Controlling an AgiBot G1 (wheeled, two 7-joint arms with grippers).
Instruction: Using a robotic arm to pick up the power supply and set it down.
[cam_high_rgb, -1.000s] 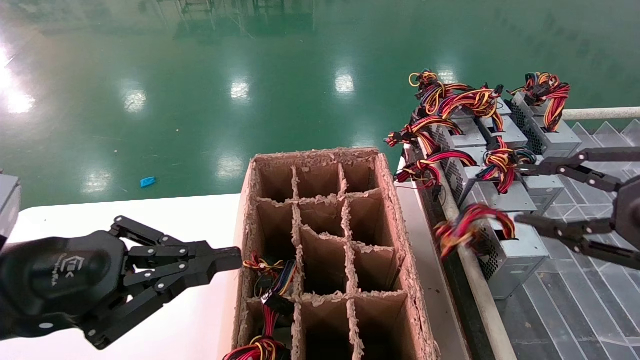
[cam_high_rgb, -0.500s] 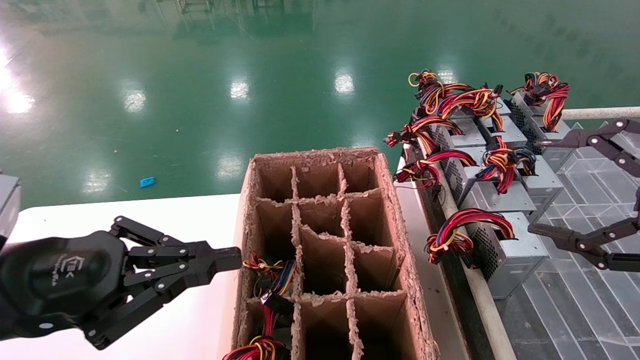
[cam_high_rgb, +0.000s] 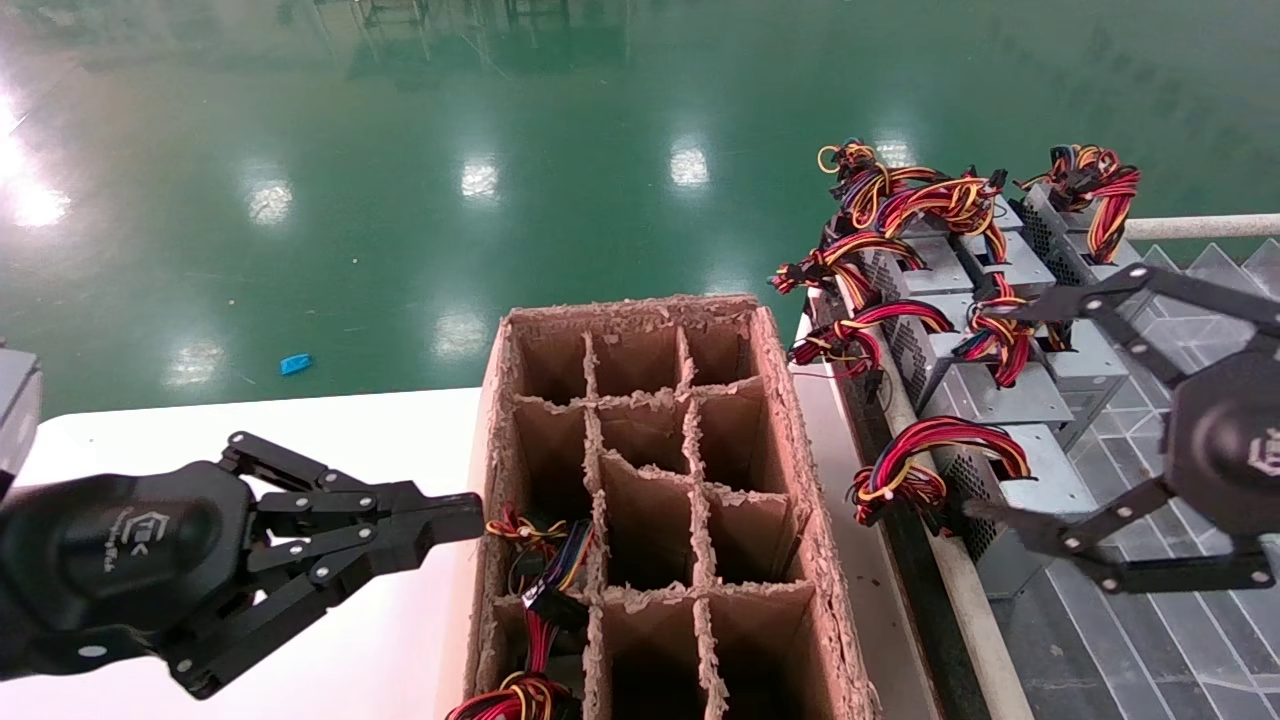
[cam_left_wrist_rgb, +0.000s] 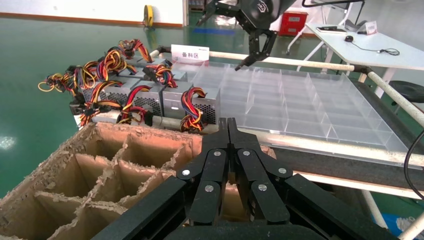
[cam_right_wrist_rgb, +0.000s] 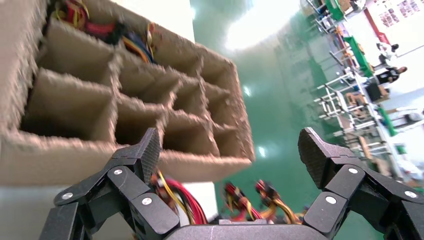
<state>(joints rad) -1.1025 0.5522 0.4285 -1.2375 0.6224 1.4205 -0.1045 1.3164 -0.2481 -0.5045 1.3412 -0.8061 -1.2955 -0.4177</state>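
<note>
Several grey power supplies with red, yellow and black wire loops stand in a row at the right. The nearest power supply (cam_high_rgb: 1040, 468) (cam_left_wrist_rgb: 212, 102) has its wire loop (cam_high_rgb: 930, 455) hanging toward the cardboard box. My right gripper (cam_high_rgb: 980, 410) (cam_right_wrist_rgb: 231, 150) hovers wide open over the nearest two supplies with nothing between its fingers. One fingertip (cam_high_rgb: 972, 508) is by the nearest supply's vented side. My left gripper (cam_high_rgb: 470, 515) (cam_left_wrist_rgb: 228, 122) is shut and empty, parked at the cardboard box's left wall.
A cardboard box (cam_high_rgb: 780, 400) (cam_right_wrist_rgb: 125, 100) with paper dividers sits mid-table; wires (cam_high_rgb: 535, 560) fill its near-left cells. A clear divided tray (cam_high_rgb: 1150, 620) (cam_left_wrist_rgb: 300, 100) lies under and right of the supplies, behind a metal rail (cam_high_rgb: 945, 560). White table (cam_high_rgb: 300, 430) at left.
The right gripper pulled away to the right, then swung back over the near supplies, turned and still open. The nearest supply's wire loop stopped swaying. Left arm unmoved.
</note>
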